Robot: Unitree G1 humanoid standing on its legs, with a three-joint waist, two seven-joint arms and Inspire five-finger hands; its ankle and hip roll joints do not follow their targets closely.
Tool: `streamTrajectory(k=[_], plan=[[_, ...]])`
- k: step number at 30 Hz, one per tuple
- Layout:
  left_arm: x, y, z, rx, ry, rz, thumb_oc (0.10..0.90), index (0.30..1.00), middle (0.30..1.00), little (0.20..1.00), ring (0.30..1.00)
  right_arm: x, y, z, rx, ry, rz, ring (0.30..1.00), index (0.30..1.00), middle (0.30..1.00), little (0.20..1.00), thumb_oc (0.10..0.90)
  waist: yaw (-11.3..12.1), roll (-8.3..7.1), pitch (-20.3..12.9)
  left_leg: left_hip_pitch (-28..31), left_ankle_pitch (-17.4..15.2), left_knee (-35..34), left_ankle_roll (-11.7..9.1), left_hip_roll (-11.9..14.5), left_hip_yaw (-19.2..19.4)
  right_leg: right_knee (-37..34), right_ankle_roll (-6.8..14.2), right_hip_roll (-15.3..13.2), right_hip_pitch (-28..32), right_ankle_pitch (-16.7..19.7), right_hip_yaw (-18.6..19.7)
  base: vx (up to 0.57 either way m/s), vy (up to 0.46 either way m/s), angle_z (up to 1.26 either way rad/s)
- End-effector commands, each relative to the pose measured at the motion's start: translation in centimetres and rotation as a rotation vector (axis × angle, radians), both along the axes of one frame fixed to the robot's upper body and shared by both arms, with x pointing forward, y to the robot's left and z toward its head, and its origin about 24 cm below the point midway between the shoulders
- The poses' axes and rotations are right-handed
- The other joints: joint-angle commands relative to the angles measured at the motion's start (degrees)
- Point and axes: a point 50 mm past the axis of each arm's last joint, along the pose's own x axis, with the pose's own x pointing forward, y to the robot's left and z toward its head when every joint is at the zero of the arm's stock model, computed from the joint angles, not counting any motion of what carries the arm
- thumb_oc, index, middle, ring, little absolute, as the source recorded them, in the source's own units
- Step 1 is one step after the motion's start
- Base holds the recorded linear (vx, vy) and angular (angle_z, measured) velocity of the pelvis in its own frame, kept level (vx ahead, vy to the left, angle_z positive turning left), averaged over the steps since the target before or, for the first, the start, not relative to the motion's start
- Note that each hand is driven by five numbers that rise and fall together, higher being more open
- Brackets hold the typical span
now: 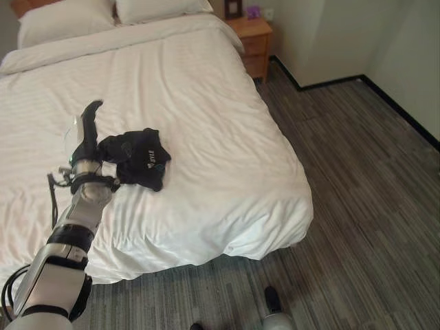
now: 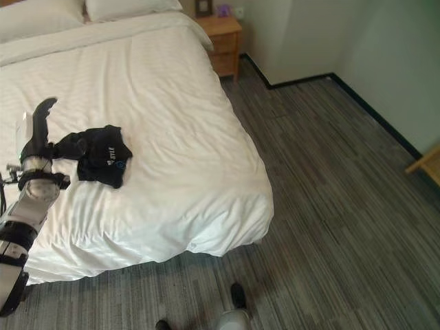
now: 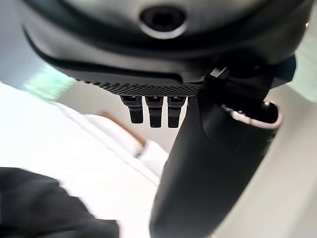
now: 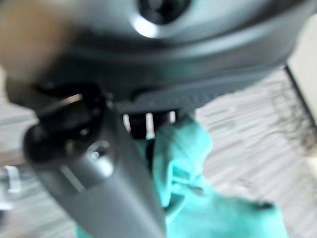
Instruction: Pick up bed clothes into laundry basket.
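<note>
A crumpled black garment (image 1: 143,159) lies on the white bed (image 1: 206,96), near its left front part. My left hand (image 1: 85,146) is right beside the garment's left edge, thumb sticking out toward the cloth and fingers pointing toward the head of the bed. In the left wrist view the thumb (image 3: 208,163) sticks out straight, and the black garment (image 3: 39,203) lies off to one side, not inside the hand. My right hand (image 4: 94,173) is over the striped floor, with a teal cloth (image 4: 198,193) bunched against its fingers and thumb.
Two white pillows (image 1: 65,20) lie at the head of the bed. A wooden nightstand (image 1: 251,38) stands in the corner beside it. Grey striped carpet (image 1: 357,192) spreads to the right of the bed. A wooden piece (image 2: 430,163) juts in at the far right.
</note>
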Motion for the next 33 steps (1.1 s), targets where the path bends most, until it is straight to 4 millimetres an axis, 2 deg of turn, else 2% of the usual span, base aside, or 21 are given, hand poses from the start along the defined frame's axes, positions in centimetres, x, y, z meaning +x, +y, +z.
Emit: streamTrajectory(k=[1, 5, 6, 9, 10, 11, 12, 15, 18, 19, 21, 23, 24, 26, 27, 31, 33], plan=[[-0.3, 2.3, 8.7, 0.104, -0.253, 0.097, 0.8, 0.9, 0.9, 0.9, 0.9, 3.4, -0.2, -0.3, -0.011, -0.119, 0.022, 0.3, 0.3, 0.3, 0.3, 0.4, 1.1, -0.04, -2.4, -3.1, 2.1, 0.2, -3.7, 3.4, -3.2, 1.3, 5.9, -3.0, 8.0, -5.7, -2.0, 0.05, 0.096, -0.23], [-0.1, 3.9, 8.5, 0.17, -0.174, 0.186, 0.8, 0.9, 0.9, 0.9, 0.9, 4.1, -0.2, -0.3, -0.016, -0.141, 0.03, 0.3, 0.3, 0.3, 0.3, 0.4, 0.6, -0.38, -2.2, -3.4, 1.7, 0.2, -3.4, 3.2, -1.8, 1.6, 5.9, -3.5, 6.5, -4.0, -2.3, 0.02, 0.062, -0.07], [-0.5, 5.3, 8.3, 0.171, -0.138, 0.251, 0.8, 0.9, 0.9, 0.9, 0.9, 4.4, -0.4, -0.3, -0.025, -0.148, 0.017, 0.3, 0.3, 0.3, 0.3, 0.4, 0.6, -0.63, -1.9, -3.8, 1.6, 0.2, -3.3, 3.1, -1.0, 1.8, 5.9, -3.6, 5.5, -2.9, -2.7, -0.01, 0.051, -0.05], [-1.3, 7.4, 8.5, 0.183, -0.108, 0.334, 0.8, 0.9, 0.9, 0.9, 0.9, 4.4, -0.2, -0.3, -0.022, -0.15, 0.006, 0.3, 0.3, 0.3, 0.3, 0.4, 1.1, -1.07, -1.3, -4.7, 1.5, 0.2, -3.2, 3.2, 0.2, 1.9, 5.9, -3.7, 4.0, -1.3, -3.8, -0.03, 0.036, -0.15], [-1.3, 7.4, 8.6, 0.184, -0.108, 0.334, 0.8, 0.9, 0.9, 0.9, 0.9, 4.4, -0.1, -0.3, -0.021, -0.15, 0.007, 0.3, 0.3, 0.3, 0.3, 0.4, 1.1, -1.1, -1.3, -4.8, 1.5, 0.2, -3.2, 3.3, 0.2, 1.9, 5.9, -3.7, 4.0, -1.2, -3.8, -0.02, -0.024, -0.14], [-1.0, 6.7, 8.8, 0.199, -0.118, 0.331, 0.8, 0.9, 0.9, 0.9, 0.9, 6.3, 0.2, -0.5, -0.003, -0.201, 0.02, 0.3, 0.3, 0.3, 0.3, 0.4, 3.0, -1.58, -1.1, -5.7, 1.7, 0.2, -3.1, 3.6, -0.2, 1.6, 5.9, -3.9, 3.7, -0.7, -5.7, -0.02, -0.024, -0.17], [-1.0, 7.2, 7.8, 0.177, -0.068, 0.35, 0.8, 0.9, 0.9, 0.9, 0.9, 5.8, 0.2, -0.4, 0.004, -0.19, 0.039, 0.3, 0.3, 0.3, 0.3, 0.4, 3.1, -2.15, -0.8, -6.2, 1.9, 0.2, -3.3, 3.7, 0.0, 1.6, 5.9, -4.2, 3.3, 0.1, -6.3, -0.02, -0.024, -0.22], [-1.0, 7.6, 8.0, 0.174, -0.052, 0.355, 0.8, 0.9, 0.9, 0.9, 0.9, 5.5, -0.2, -0.3, -0.007, -0.18, 0.048, 0.3, 0.3, 0.3, 0.3, 0.4, 3.2, -2.44, -0.6, -6.7, 2.0, 0.2, -3.3, 3.7, -0.1, 1.5, 5.9, -4.4, 3.0, 0.7, -6.7, -0.01, 0.01, -0.13], [-1.0, 7.7, 8.0, 0.148, -0.057, 0.351, 0.8, 0.9, 0.9, 0.9, 0.9, 7.1, -1.2, -0.1, -0.028, -0.209, 0.084, 0.3, 0.3, 0.3, 0.3, 0.4, 3.4, -2.73, 0.3, -7.6, 2.2, 0.2, -3.2, 3.5, -0.3, 1.6, 5.9, -4.7, 1.9, 0.9, -7.0, -0.01, 0.014, 0.01], [-1.1, 7.9, 7.4, 0.102, -0.053, 0.345, 0.8, 0.9, 0.9, 0.9, 0.9, 8.0, -1.5, 0.0, -0.036, -0.227, 0.109, 0.3, 0.3, 0.3, 0.3, 0.4, 3.3, -2.88, 0.6, -8.0, 2.2, 0.2, -3.2, 3.3, -0.2, 1.7, 5.9, -4.8, 1.3, 1.0, -6.9, -0.03, 0.035, 0.04], [-1.2, 8.0, 7.3, 0.067, -0.067, 0.338, 0.8, 0.9, 0.9, 0.9, 0.9, 8.3, -1.7, 0.1, -0.04, -0.232, 0.124, 0.3, 0.3, 0.3, 0.3, 0.4, 3.4, -2.92, 0.8, -8.4, 2.2, 0.2, -3.1, 3.2, -0.2, 1.8, 5.9, -4.8, 0.8, 1.0, -7.0, -0.03, 0.035, -0.01], [-0.9, 7.4, 6.8, -0.044, -0.106, 0.279, 0.8, 0.9, 0.9, 0.9, 0.9, 9.3, -1.9, 0.2, -0.045, -0.249, 0.145, 0.3, 0.3, 0.3, 0.3, 0.4, 3.3, -3.07, 1.4, -9.3, 2.2, 0.2, -3.0, 2.9, -0.1, 1.8, 5.9, -5.0, -0.4, 1.5, -7.0, -0.03, 0.044, -0.01], [-0.9, 7.4, 6.8, -0.044, -0.106, 0.28, 0.8, 0.9, 0.9, 0.9, 0.9, 9.3, -1.9, 0.2, -0.046, -0.249, 0.145, 0.3, 0.3, 0.3, 0.3, 0.4, 3.3, -3.05, 1.4, -9.4, 2.2, 0.2, -3.0, 2.9, -0.1, 1.8, 5.9, -5.0, -0.5, 1.5, -7.0, 0.0, 0.033, 0.01], [-0.2, 5.7, 7.0, -0.044, -0.135, 0.204, 0.8, 0.9, 0.9, 0.9, 0.9, 9.8, -1.8, 0.2, -0.046, -0.256, 0.175, 0.3, 0.3, 0.3, 0.3, 0.4, 3.2, -3.33, 2.1, -10.2, 2.3, 0.2, -2.9, 2.7, -0.1, 1.4, 5.9, -5.2, -1.5, 2.0, -7.1, 0.0, 0.0, 0.0], [-0.2, 5.7, 7.0, -0.044, -0.135, 0.204, 0.8, 0.9, 0.9, 0.9, 0.9, 9.8, -1.9, 0.2, -0.046, -0.256, 0.175, 0.3, 0.3, 0.3, 0.3, 0.4, 3.2, -3.3, 2.0, -10.3, 2.3, 0.2, -2.9, 2.7, -0.1, 1.5, 5.9, -5.2, -1.6, 2.0, -7.1, -0.05, 0.025, -0.01], [1.0, 2.5, 6.8, -0.01, -0.144, 0.083, 0.8, 0.9, 0.9, 0.9, 0.9, 10.1, -2.0, 0.3, -0.046, -0.251, 0.227, 0.3, 0.3, 0.3, 0.3, 0.4, 2.7, -3.42, 2.8, -12.2, 2.6, 0.2, -2.9, 2.6, -0.1, 1.3, 5.9, -5.7, -3.8, 2.6, -6.7, -0.04, 0.017, 0.0], [1.7, 0.9, 5.9, -0.03, -0.121, 0.033, 0.8, 0.9, 0.9, 0.9, 0.9, 10.1, -2.1, 0.3, -0.05, -0.245, 0.23, 0.3, 0.3, 0.3, 0.3, 0.4, 2.4, -3.12, 3.1, -12.8, 2.4, 0.2, -2.9, 2.3, -0.3, 1.3, 5.9, -6.0, -4.3, 2.5, -6.7, -0.04, 0.022, -0.04]])
